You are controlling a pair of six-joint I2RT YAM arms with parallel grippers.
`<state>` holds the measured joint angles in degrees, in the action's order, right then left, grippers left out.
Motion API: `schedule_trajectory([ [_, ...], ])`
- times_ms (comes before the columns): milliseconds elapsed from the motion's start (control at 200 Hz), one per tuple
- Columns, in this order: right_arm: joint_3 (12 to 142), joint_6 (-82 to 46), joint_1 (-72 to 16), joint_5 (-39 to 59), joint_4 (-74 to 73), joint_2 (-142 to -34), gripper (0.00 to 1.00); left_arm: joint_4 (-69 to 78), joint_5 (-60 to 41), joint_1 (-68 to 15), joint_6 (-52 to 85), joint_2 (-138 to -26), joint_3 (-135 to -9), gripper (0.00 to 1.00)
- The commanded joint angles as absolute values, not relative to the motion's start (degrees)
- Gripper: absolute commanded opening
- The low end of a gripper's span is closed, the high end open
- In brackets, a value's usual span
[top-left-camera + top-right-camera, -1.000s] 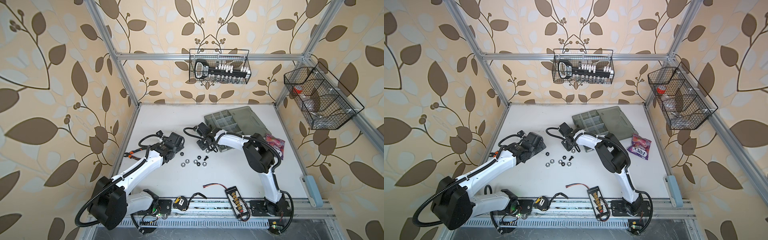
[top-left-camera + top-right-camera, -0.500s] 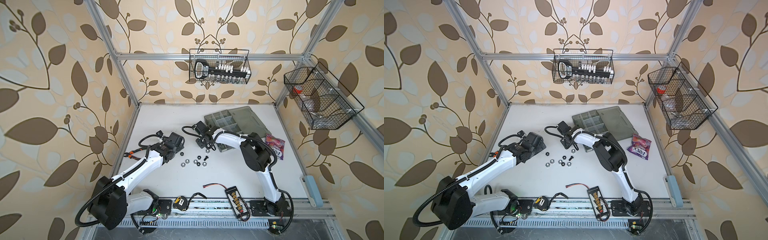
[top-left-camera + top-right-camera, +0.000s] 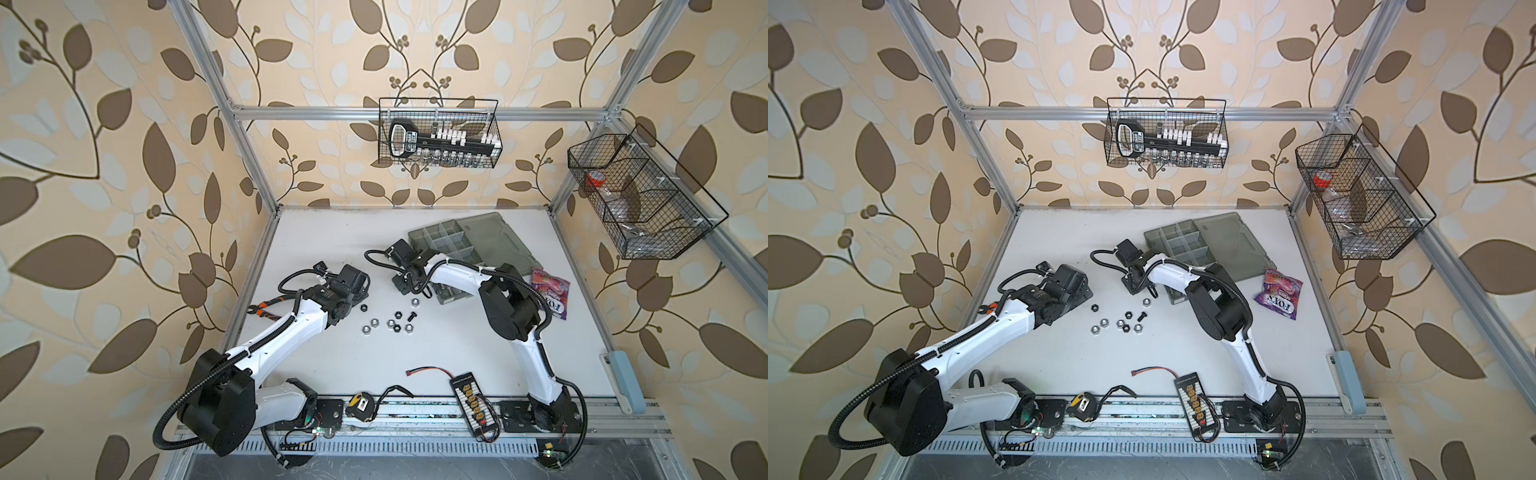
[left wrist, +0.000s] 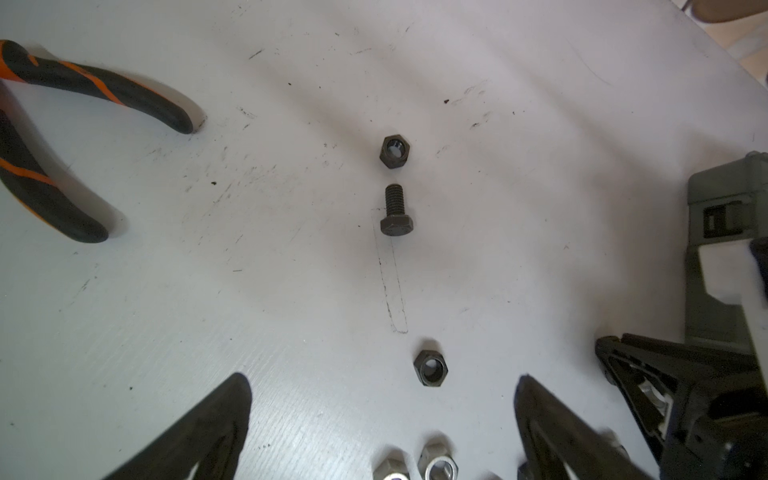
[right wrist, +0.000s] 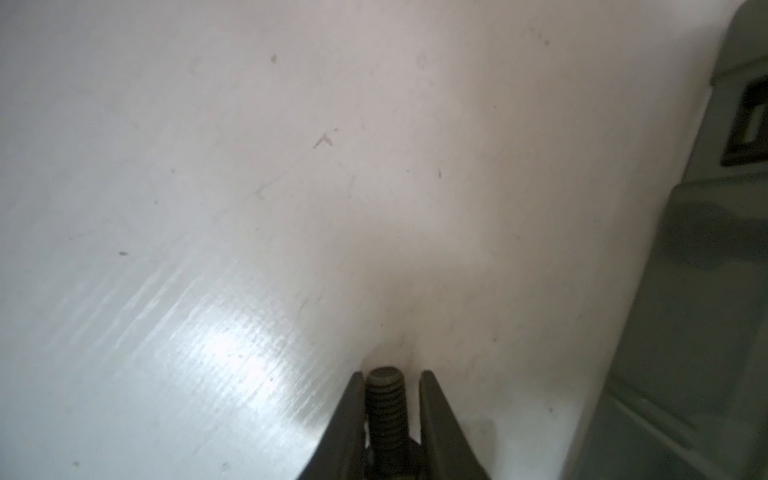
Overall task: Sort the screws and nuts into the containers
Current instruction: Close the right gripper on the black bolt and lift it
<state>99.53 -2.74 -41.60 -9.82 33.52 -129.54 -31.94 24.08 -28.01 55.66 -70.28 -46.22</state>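
Scuffed white surface (image 3: 415, 357). At back right, a grey organizer case (image 3: 498, 241) lies open, its containers (image 3: 446, 243) facing up. The left gripper (image 4: 382, 395) is spread wide and empty, hovering beside the loose nuts (image 3: 390, 324) mid-surface. The right gripper (image 5: 390, 378) is closing around a black screw (image 5: 385, 411) (threaded shaft between the fingers), close over the surface near the case's front left corner. A second black screw (image 4: 395, 212) lies among the nuts.

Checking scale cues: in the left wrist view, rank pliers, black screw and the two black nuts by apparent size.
1. pliers
2. black screw
3. far black nut and near black nut: alike; nearness may enlarge one, so unranked.
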Motion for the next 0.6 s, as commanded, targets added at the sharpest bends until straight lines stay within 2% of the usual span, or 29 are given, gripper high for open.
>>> schedule_trajectory([
  [0, 100.73, -2.19, -41.50, -7.09, 37.08, -132.08, 0.19, -33.46, 25.43, -27.42, 55.28, -70.05, -48.69, 0.99],
  [595, 102.95, -3.22, -41.49, -5.01, 39.24, -129.91, 0.02, -33.57, 25.54, -27.42, 55.56, -69.70, -48.60, 0.99],
])
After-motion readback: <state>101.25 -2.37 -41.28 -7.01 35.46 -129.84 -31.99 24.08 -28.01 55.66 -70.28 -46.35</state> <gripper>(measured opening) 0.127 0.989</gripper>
